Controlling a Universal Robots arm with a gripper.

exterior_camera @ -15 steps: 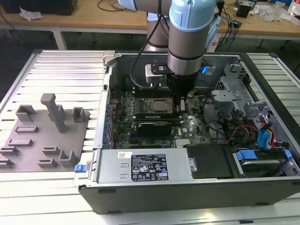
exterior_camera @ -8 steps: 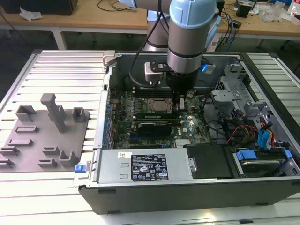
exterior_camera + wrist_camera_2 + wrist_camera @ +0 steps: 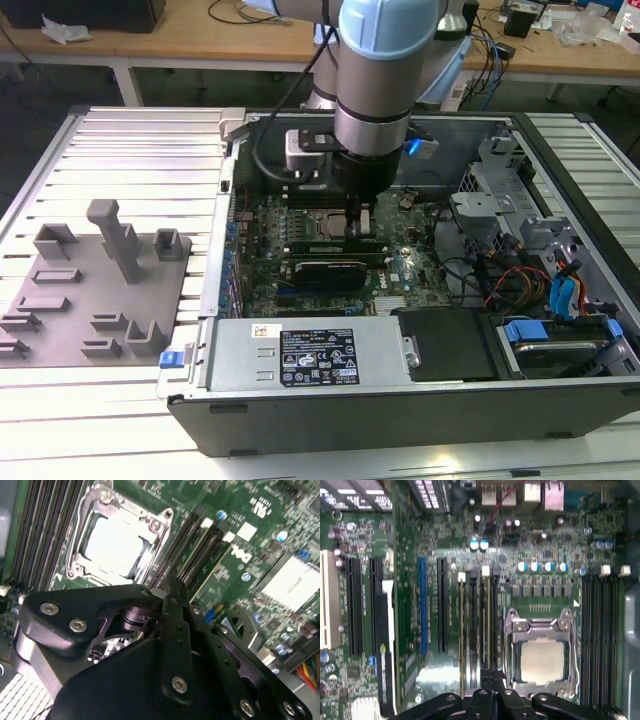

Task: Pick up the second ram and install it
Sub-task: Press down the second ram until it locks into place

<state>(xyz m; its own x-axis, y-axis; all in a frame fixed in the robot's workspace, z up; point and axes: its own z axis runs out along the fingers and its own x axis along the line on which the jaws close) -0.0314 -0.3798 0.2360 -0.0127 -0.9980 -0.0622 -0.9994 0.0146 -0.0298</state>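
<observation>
The second ram (image 3: 488, 625), a thin green stick, stands on edge in a memory slot right beside the square CPU socket (image 3: 542, 655) on the motherboard. My gripper (image 3: 493, 674) is lowered onto it, fingers pinched shut at its top edge; the part under the fingertips is hidden. In the exterior view the gripper (image 3: 362, 228) reaches down into the open computer case next to the socket (image 3: 318, 222). The second wrist view puts the shut gripper (image 3: 171, 582) just past the socket (image 3: 117, 542), over the dark slots.
Another stick (image 3: 461, 630) sits two slots further from the socket. The grey holder blocks (image 3: 100, 280) stand on the table at the exterior view's left. A power supply (image 3: 310, 355), drive cages and cables (image 3: 520, 280) crowd the case around the board.
</observation>
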